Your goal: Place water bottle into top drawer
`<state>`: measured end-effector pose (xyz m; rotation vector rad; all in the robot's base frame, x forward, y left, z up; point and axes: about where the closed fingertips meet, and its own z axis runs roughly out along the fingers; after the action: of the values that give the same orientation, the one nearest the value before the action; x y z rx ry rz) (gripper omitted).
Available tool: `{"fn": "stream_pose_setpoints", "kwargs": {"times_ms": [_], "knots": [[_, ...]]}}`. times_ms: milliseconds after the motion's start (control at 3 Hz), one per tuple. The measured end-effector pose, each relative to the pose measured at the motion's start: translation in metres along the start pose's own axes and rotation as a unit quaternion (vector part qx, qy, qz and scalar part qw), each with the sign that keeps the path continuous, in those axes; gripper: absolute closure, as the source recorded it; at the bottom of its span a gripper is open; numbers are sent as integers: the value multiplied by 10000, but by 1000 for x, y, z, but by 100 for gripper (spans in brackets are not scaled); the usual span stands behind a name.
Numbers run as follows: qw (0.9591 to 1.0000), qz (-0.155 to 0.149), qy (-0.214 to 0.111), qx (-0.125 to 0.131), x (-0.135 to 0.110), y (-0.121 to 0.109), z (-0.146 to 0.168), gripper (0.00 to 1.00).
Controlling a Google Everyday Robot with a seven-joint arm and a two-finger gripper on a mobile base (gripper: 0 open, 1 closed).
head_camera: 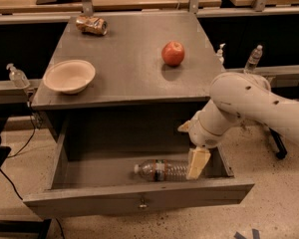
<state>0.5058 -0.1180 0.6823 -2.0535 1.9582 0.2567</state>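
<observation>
The water bottle (162, 170), clear and ribbed with a white cap and a red-and-blue band, lies on its side inside the open top drawer (139, 193), cap pointing left. The grey drawer is pulled out of the cabinet and has a small metal knob (142, 202) on its front. My gripper (197, 163) reaches down into the drawer's right side and is open at the bottle's base end, which its cream finger hides. The bottle rests low, at or near the drawer floor.
On the cabinet top (124, 78) are a red apple (173, 53), a cream bowl (69, 75) and a crushed can (91, 25). A small upright bottle (253, 59) and a pump dispenser (219, 53) stand behind on the right. Another dispenser (17, 76) is at the left.
</observation>
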Motion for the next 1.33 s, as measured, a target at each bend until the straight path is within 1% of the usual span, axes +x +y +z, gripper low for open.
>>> {"fn": "stream_pose_setpoints", "kwargs": {"times_ms": [333, 667, 1000, 1333], "knots": [[9994, 90, -125, 301, 9, 4, -24, 39], [9969, 138, -260, 728, 17, 15, -65, 43], [9933, 65, -432, 1074, 23, 34, -111, 18], [9905, -13, -691, 1191, 32, 54, -149, 0]]}}
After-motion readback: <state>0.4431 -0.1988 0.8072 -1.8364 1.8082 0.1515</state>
